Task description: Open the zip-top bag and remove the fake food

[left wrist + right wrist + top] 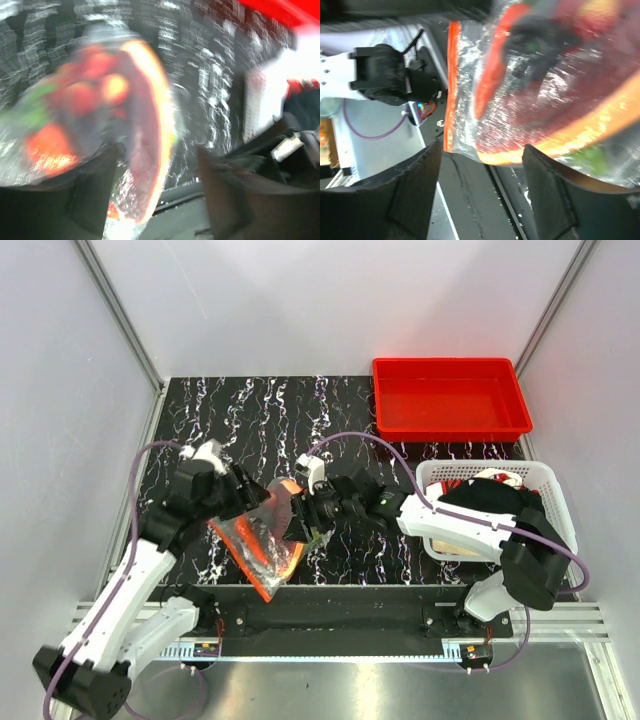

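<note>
The zip-top bag (262,542) sits at the table's near middle, its orange-red zip strip (268,585) toward the near edge. The fake food shows through it: an orange carrot (495,70), red tomatoes (92,87), green leaves (30,110). My left gripper (243,498) is at the bag's far left corner. Its jaws stand wide apart in the blurred left wrist view (160,200), with the bag (140,150) close to the left finger. My right gripper (298,515) is at the bag's right side, jaws wide apart (480,190), the bag (545,100) just beyond the fingertips. I cannot tell whether the bag rests on the table.
A red tray (450,365) stands at the back right. A white mesh basket (548,478) with dark and red things in it stands at the right, behind the right arm. The table's near edge and its metal rail (330,618) lie just below the bag.
</note>
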{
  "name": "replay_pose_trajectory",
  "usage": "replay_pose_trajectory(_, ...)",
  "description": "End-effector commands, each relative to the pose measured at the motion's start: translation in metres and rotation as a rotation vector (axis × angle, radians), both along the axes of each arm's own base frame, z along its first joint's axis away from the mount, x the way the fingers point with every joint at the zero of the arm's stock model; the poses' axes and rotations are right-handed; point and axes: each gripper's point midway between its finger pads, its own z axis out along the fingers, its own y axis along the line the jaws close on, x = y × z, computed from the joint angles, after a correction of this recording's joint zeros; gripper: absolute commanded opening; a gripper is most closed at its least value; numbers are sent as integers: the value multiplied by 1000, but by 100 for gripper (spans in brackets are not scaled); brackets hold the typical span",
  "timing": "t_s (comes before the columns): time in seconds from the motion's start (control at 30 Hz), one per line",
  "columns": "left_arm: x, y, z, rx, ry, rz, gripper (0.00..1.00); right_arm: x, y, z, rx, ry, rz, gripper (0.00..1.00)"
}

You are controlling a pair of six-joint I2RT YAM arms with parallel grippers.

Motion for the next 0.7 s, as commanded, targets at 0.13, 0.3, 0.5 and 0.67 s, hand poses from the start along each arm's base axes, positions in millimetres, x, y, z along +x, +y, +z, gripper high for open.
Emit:
replay_pose_trajectory(0.13,-46,98,4,127,74,522,99,13,9,0,-18,-43,4,78)
replay_pose_trajectory(0.3,-66,100,-12,136,195,554,95,9,49,1,116,69,83,67)
replay_pose_trajectory(0.5,-66,100,-37,175,269,564,96,62,52,-45,83,150,-68,61)
replay_pose_trajectory(0.67,-58,89,-53,186,300,513,96,115,2,-91,42,264,-240,54)
